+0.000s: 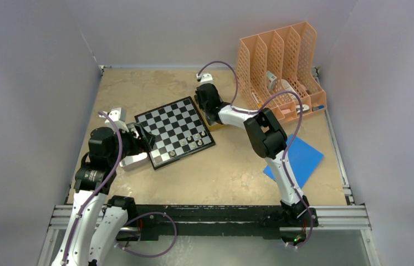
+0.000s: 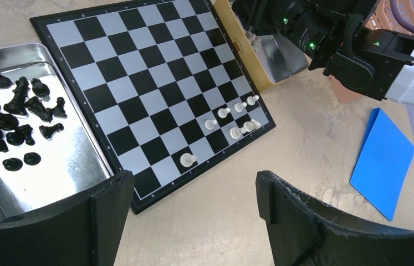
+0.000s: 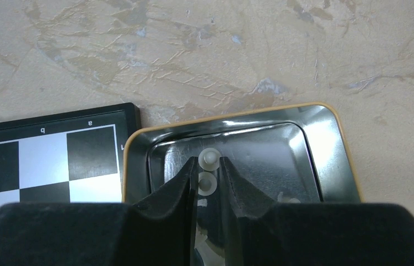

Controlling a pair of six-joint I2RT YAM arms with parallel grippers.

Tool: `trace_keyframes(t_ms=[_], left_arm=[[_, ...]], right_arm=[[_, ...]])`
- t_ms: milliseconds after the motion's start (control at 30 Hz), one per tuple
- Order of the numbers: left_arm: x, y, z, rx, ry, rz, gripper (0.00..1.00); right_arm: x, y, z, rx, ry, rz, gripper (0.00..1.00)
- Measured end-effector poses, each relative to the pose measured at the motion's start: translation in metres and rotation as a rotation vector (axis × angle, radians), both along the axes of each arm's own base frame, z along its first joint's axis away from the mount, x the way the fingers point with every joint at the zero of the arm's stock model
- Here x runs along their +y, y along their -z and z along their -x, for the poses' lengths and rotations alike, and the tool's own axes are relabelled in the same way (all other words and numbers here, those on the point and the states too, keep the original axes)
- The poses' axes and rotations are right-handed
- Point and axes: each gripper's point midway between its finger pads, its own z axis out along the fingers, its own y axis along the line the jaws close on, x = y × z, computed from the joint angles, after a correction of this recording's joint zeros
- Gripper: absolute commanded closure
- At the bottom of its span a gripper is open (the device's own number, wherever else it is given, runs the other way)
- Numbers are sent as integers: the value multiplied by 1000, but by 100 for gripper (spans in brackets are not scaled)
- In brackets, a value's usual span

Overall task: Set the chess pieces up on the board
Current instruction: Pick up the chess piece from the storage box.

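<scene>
Beside the board [image 1: 174,130], off its far-right edge, in a gold-rimmed tray [image 3: 326,166]: right gripper [image 3: 209,166] pinched on one pale piece [image 3: 210,159] | left gripper [image 2: 193,194] spread wide, empty, over the board's left corner | done: a few pale pieces [image 2: 240,106] stand by the board's near-right corner | left: all black pieces [image 2: 16,111] lie in a steel tray [image 2: 66,166] left of the board.

Bright, even, diffuse light; top view sharp w/ only faint shadows under arms on tabletop [image 1: 221,177]. Gold-rimmed tray [image 3: 321,133] shows strong glare & mirrors the pale chess piece [image 3: 209,159]; silver tray [image 2: 66,166] has bright glare. Jaws near both wrist cams black, blurred.
</scene>
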Motion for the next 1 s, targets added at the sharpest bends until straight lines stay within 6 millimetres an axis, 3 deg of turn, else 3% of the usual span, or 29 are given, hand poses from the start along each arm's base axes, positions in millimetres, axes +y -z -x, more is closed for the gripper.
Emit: trace_keyframes(t_ms=[1000], left_arm=[[0, 0, 0, 1, 0, 0, 19]], right_arm=[[-5, 0, 2, 16, 9, 21, 92]])
